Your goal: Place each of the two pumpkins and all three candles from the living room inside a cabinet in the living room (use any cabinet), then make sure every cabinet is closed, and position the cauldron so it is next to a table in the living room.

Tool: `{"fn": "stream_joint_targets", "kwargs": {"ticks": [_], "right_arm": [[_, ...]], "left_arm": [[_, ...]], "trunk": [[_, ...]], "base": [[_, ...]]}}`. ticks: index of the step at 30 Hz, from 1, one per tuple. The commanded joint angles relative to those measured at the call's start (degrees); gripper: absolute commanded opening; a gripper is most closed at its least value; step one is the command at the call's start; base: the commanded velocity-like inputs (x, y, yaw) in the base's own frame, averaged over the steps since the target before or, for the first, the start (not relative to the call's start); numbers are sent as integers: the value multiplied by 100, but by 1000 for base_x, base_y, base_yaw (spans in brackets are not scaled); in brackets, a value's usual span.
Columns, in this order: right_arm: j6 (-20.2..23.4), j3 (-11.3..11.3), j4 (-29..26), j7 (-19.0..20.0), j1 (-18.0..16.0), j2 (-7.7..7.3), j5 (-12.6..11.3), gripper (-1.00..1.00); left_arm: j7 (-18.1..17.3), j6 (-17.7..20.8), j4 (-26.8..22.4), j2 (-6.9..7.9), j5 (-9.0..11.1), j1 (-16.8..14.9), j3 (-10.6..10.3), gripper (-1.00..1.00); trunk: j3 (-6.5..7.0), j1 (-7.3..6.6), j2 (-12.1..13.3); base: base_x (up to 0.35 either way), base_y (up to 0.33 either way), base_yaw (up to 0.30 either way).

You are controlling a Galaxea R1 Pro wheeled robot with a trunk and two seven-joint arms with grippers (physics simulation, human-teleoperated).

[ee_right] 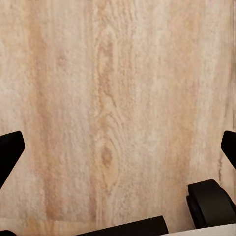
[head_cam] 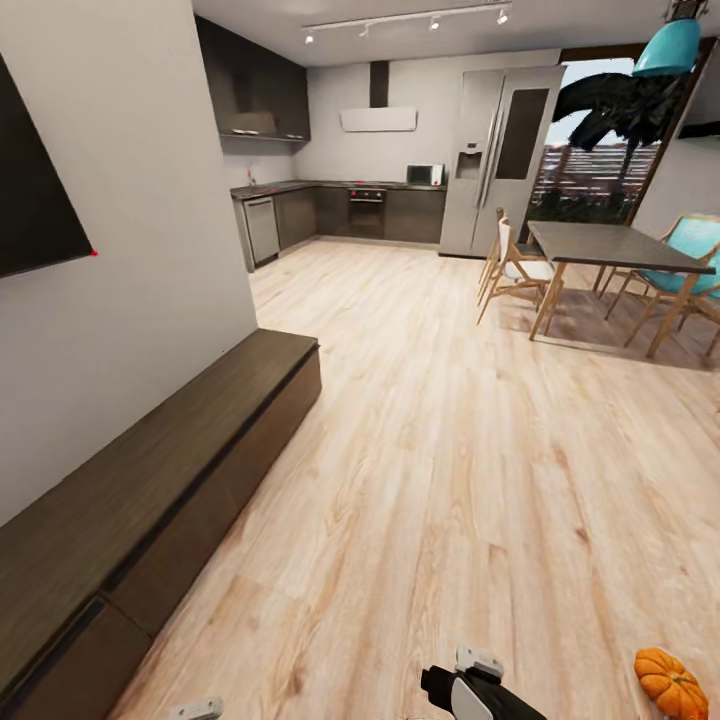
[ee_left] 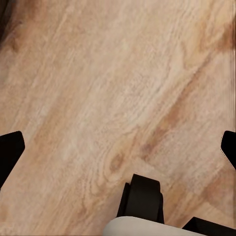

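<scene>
While 1 cabinet (head_cam: 150, 480) sits shut, 1 pumpkin (head_cam: 670, 683) lies on floor (head_cam: 430, 450).

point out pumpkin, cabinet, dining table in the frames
pumpkin (head_cam: 671, 683), head view, on its ribbed orange top.
cabinet (head_cam: 150, 470), head view, on its flat dark top surface.
dining table (head_cam: 610, 245), head view, on the grey tabletop.

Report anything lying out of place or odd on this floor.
One pumpkin lies loose on the wooden floor, at the head view's lower right corner, well apart from the cabinet along the left wall. The cabinet's fronts look shut. Nothing looks spilled or damaged.
</scene>
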Motion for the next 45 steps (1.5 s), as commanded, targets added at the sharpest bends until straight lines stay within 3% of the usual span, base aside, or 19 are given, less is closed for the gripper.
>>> {"fn": "stream_joint_targets", "kwargs": {"ticks": [1, 40, 45], "right_arm": [[0, 0, 0, 0, 0, 0, 2, 100], [0, 0, 0, 0, 0, -1, 14, 100], [-264, 7, 0, 6, 27, 29, 45, 100]], "left_arm": [[0, 0, 0, 0, 0, 0, 1, 100], [-1, -44, 0, 12, 0, 0, 10, 100], [-1, -44, 0, 46, 0, 0, 9, 100]], "trunk": [[0, 0, 0], [-28, 0, 0], [-62, 0, 0]], "base": [[0, 0, -287], [13, 3, -283], [291, 90, -186]]}}
